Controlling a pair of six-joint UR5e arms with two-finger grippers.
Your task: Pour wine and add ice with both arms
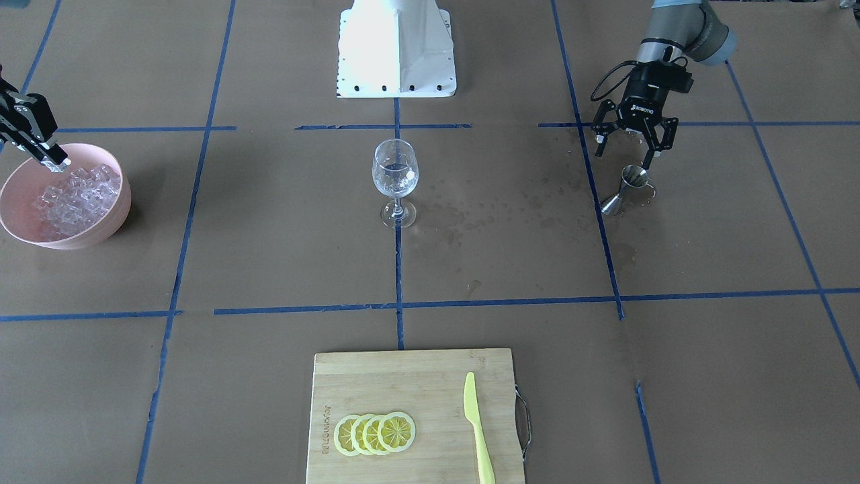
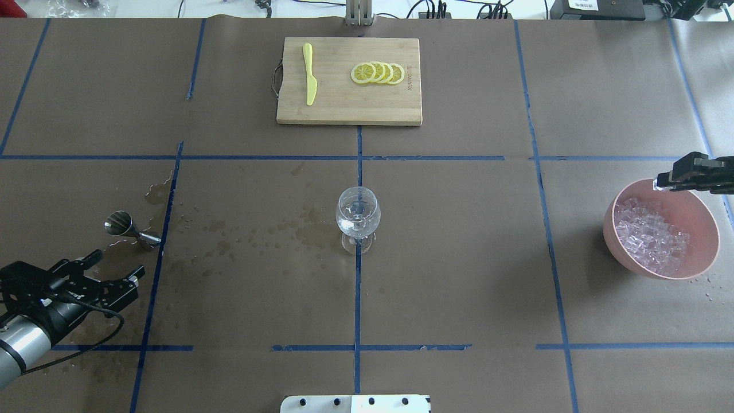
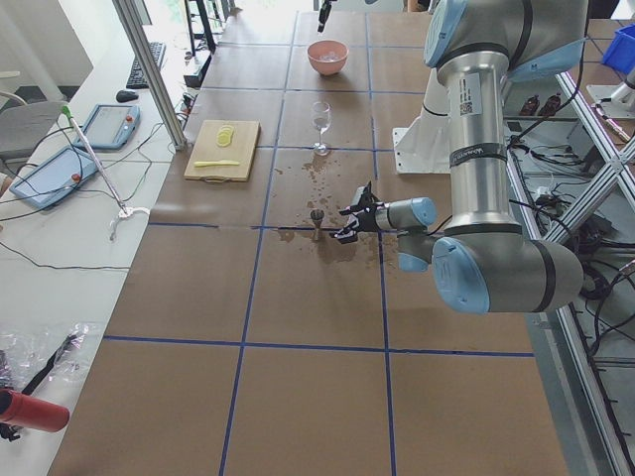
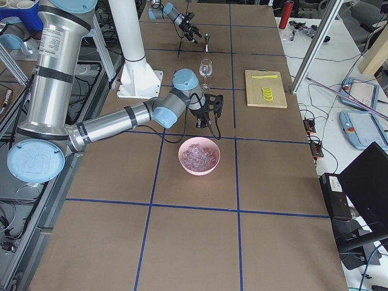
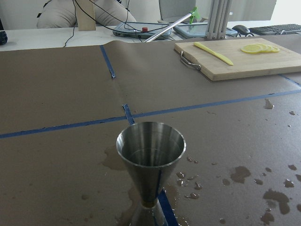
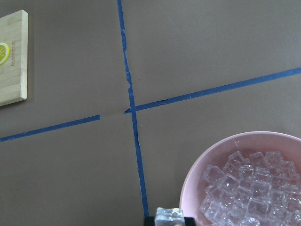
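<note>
Pink bowl (image 2: 697, 209) of ice (image 2: 648, 235) far right of wine glass (image 2: 358, 215) | right hand (image 2: 659, 183) there, clamped on ice cube (image 6: 169, 216) | left hand (image 1: 625, 151) far left, spread apart

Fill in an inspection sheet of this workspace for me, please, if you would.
Surface: table papered brown with a blue tape grid; wet splashes between jigger and glass.
Job's things: glass upright at centre, seemingly a little clear liquid inside; jigger upright; bowl filled with ice.
Clutter: board with lemon slices and knife.
Hands: left hand open, beside the jigger, not touching; right hand shut on a cube over the bowl's rim.
Cables: black cable looped at the left wrist.
Surroundings: tablet and red bottle on the side bench.
</note>
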